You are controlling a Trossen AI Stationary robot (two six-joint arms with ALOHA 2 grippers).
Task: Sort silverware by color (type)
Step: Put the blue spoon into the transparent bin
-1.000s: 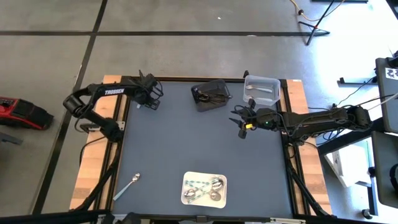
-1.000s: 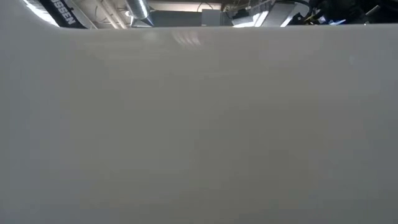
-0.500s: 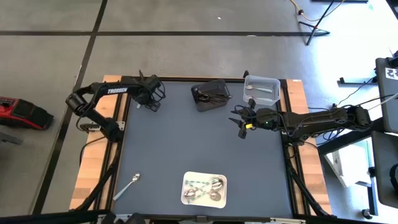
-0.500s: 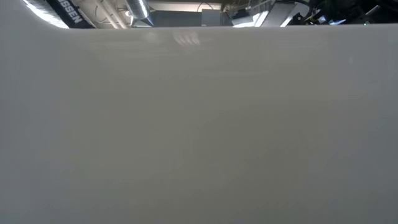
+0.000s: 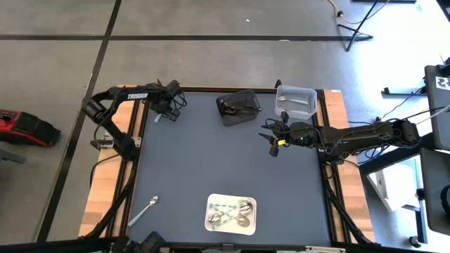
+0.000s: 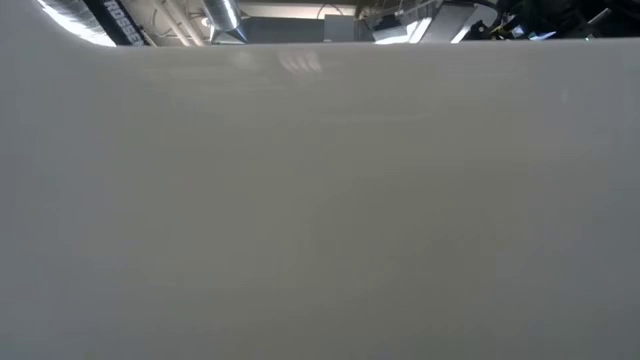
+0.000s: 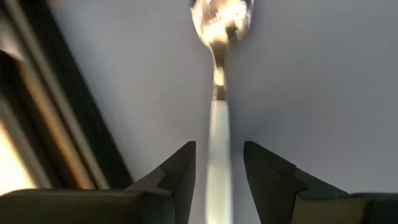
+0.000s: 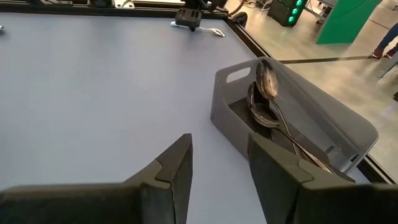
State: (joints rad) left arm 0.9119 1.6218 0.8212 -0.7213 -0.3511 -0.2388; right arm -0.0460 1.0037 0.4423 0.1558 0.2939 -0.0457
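Note:
My left gripper (image 5: 167,107) is at the table's far left, low over the blue mat, and open. A shiny silver spoon (image 7: 219,74) lies on the mat along the fingers, its handle running between them (image 7: 219,149) and its bowl (image 7: 221,18) beyond the tips. The spoon also shows in the right wrist view (image 8: 216,31). My right gripper (image 5: 274,143) hovers at the far right, open and empty (image 8: 219,140). Several spoons lie in a white tray (image 5: 230,213). One silver spoon (image 5: 148,208) lies at the near left. My left gripper's fingers (image 7: 180,168) stand on either side of the spoon's handle (image 7: 219,124), along its length. A gap shows on both sides, and I cannot tell whether they touch it.
A dark bin (image 5: 238,107) holding spoons (image 8: 267,106) stands at the far middle, with a clear bin (image 5: 295,100) to its right. The mat's middle is bare. In the low view a white wall (image 6: 320,200) fills nearly the whole picture.
My left gripper has moved a little toward the table's far edge, and its arm has swung with it. My right arm has kept still.

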